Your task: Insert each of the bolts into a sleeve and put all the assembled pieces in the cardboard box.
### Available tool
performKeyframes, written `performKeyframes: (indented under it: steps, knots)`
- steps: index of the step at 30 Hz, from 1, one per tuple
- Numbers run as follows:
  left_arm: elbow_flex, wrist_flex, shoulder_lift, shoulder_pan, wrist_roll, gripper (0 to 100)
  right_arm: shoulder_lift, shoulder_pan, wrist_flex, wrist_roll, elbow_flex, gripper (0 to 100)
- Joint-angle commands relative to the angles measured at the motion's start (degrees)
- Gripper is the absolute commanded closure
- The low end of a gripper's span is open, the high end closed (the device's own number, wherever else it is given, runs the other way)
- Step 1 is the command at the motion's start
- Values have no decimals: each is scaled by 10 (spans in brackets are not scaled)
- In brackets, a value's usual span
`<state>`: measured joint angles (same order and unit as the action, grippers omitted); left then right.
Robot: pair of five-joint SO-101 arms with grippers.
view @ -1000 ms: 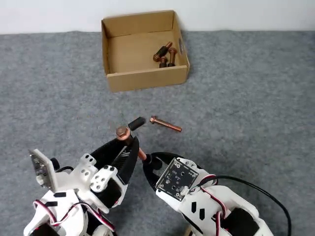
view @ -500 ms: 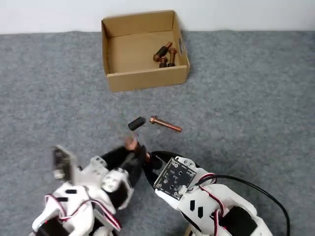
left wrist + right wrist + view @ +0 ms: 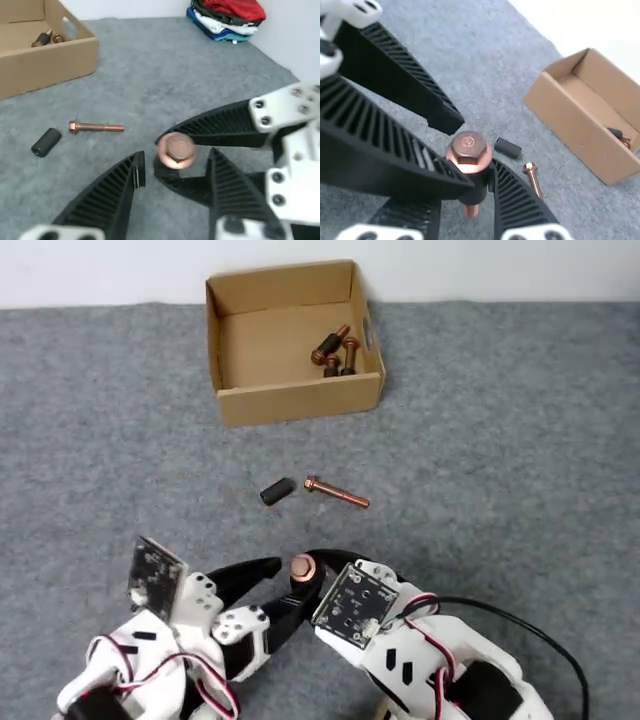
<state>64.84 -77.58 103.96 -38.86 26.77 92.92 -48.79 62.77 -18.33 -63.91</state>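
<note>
Right gripper (image 3: 305,582) pinched the sleeved bolt (image 3: 301,567); left gripper (image 3: 285,585) had fingers spread beside it. Insertion seemed done; it needed carrying to the box (image 3: 300,400).

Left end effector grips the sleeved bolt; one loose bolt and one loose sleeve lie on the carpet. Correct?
Wrong side: the right end effector grips the sleeved bolt, per the right wrist view; the left end effector is open. The loose bolt and loose sleeve do lie on the carpet.

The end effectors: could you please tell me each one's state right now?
Left end effector: open, holding nothing.
Right end effector: closed on the sleeved bolt.
</note>
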Motion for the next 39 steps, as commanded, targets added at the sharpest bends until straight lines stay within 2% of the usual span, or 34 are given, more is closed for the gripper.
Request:
performKeyframes:
  steps: [1, 9, 12, 15, 20, 22, 25, 33, 39]
  knots:
    - [-22, -9, -4, 15, -16, 767, 5, -1, -21, -2, -2, 991]
    - [-78, -8, -3, 115, -76, 792, 5, 19, -21, 0, -17, 991]
    - [-76, -8, 0, 155, -76, 879, 7, 73, -21, 10, -33, 991]
    - [-54, 19, 0, 206, -77, 995, 4, 139, -20, 51, -47, 991]
    - [27, 105, 0, 301, -78, 996, 1, 238, -14, 142, -60, 991]
    - [84, 129, 0, 321, -98, 996, -15, 256, 14, 160, -44, 991]
    - [173, 157, 0, 340, -142, 996, -71, 262, 54, 179, 7, 991]
    - [277, 174, 1, 358, -147, 996, -328, 262, 57, 188, 213, 991]
    - [316, 174, 1, 358, -148, 995, -544, 282, -50, 188, 362, 991]
